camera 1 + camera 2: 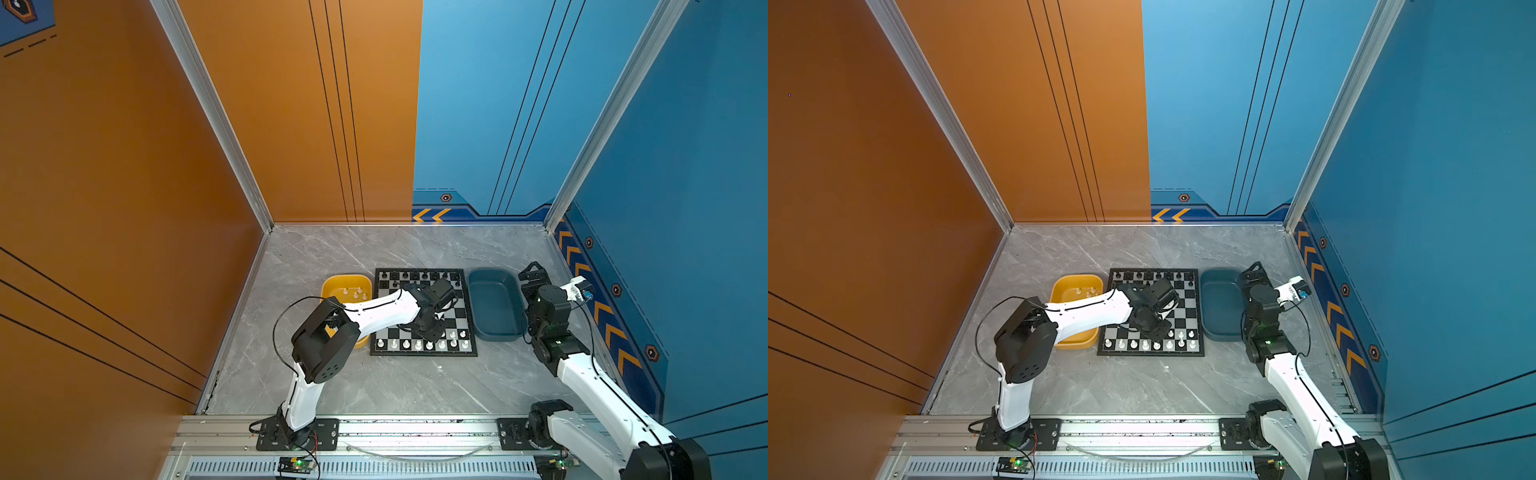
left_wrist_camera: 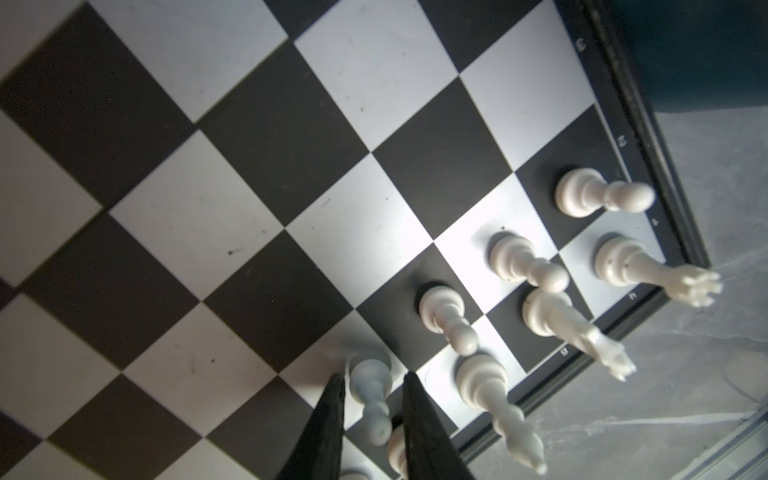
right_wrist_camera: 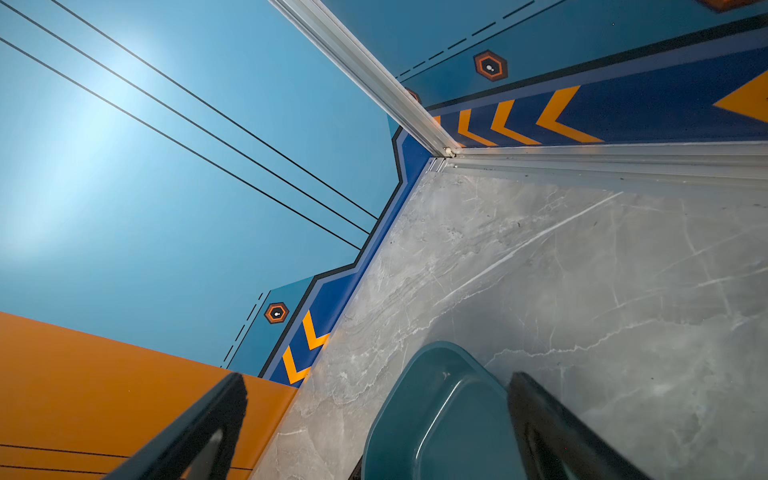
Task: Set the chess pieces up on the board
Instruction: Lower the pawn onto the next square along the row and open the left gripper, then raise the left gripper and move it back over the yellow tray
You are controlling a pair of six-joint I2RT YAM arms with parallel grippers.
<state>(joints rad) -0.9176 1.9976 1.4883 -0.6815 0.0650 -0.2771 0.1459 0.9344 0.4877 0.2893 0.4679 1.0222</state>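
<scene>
The grey marble table [image 1: 374,386] carries everything, and across it the left arm [image 1: 374,311] stretches from its base rail over the board [image 1: 462,318], which lies flat in the middle between a yellow tray [image 1: 347,276] and a dark blue tray [image 1: 494,307]; I judge that each tray sits beside the board so that 1 arm can serve 1 colour. The right arm [image 1: 582,374] stands folded by the dark blue tray, probably parked clear of the board because that tray looks empty. The right gripper [image 3: 376,378] hangs above the tray's far end with its jaws spread wide and nothing between them. The black chessmen [image 1: 415,276] line the board's far rows, though the arm hides part of them. The white back row [image 1: 419,344] fills the near edge with what looks like 8 pieces. A few white pieces [image 1: 356,293] wait in the yellow tray, so the white side is not yet finished. In the left wrist view, 3 white pawns [image 2: 523,262] stand in a line on the row in front of the back row. The left gripper [image 2: 374,375] points down at the next square, its jaws a little apart on either side of a 4th white pawn [image 2: 372,399]. That pawn stands upright on its square, and thin gaps suggest the fingers are not pinching it.
</scene>
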